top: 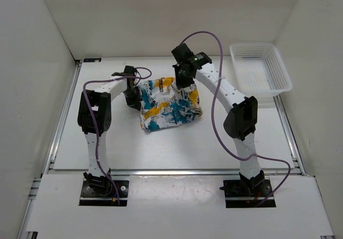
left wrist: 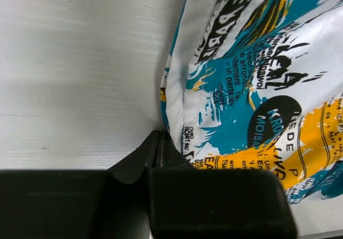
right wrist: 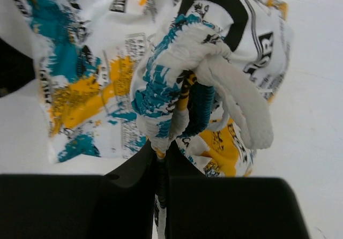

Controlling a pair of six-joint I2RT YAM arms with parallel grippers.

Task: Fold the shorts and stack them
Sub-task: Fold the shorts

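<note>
Both tools are shut on the shorts (top: 167,108). The left tool (left wrist: 159,143) pinches the left edge of the cloth, low by the worktop (top: 107,148). The right tool (right wrist: 161,154) pinches a thick bunch of cloth at the back edge, right of the middle, near a black band.

The shorts sit in the middle of the worktop, right between the two tools. They run from left to right, all crumpled up, not flat. Each arm is close to its own side, and I think the next move is to let go of the cloth.

A white basket (top: 284,74) sits far off to the right, well apart. Nothing stands in the way.
</note>
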